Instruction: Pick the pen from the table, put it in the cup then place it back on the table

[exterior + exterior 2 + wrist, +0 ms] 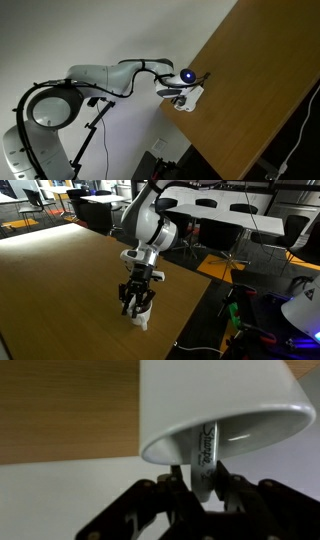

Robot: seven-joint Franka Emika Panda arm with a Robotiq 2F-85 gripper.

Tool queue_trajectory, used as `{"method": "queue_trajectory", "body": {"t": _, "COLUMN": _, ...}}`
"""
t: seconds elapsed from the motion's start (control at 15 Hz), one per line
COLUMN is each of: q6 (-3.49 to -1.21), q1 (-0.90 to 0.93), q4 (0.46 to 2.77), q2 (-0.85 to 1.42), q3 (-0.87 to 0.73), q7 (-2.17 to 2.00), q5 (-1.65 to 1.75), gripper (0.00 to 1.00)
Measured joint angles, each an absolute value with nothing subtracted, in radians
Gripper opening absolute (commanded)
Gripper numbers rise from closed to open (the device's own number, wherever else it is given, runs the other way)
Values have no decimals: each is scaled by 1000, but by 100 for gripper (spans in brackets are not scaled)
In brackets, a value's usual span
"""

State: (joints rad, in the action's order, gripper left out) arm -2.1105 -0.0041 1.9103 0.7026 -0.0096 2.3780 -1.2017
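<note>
Where the wrist view looks past the gripper (205, 488), its 2 dark fingers (176, 492) are closing on the pen (205, 452), which shows here as a thin pale shaft with printed lettering. The pen's long axis runs straight on from the gripper into the cup (225, 400), whose mouth lies directly beyond, so any withdrawal should follow that line. The cup is smooth, white and round-rimmed, greyer inside. Beneath it the worktop (60, 410) is matt brown wood; in an exterior view the cup (142, 318) stands near its edge.
</note>
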Motion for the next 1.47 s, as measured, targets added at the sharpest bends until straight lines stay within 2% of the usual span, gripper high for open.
{"method": "queue_trajectory", "body": {"t": 0.07, "q6": -2110, "q1": -4, "q4": 1908, "q2": 703, "q3": -10, "q7": 2373, "q5": -1201, "gripper": 1}}
{"method": "queue_trajectory", "body": {"t": 0.13, "q6": -2111, "q1": -4, "q4": 1907, "q2": 703, "q3": -10, "q7": 2370, "q5": -1200, "gripper": 6}}
{"method": "queue_trajectory", "body": {"t": 0.93, "q6": -2111, "q1": -17, "q4": 1908, "q2": 692, "q3": -9, "q7": 2369, "q5": -1204, "gripper": 6}}
{"method": "queue_trajectory", "body": {"t": 1.47, "q6": -2107, "q1": -38, "q4": 1970, "q2": 605, "q3": -6, "q7": 2373, "q5": -1245, "gripper": 6}}
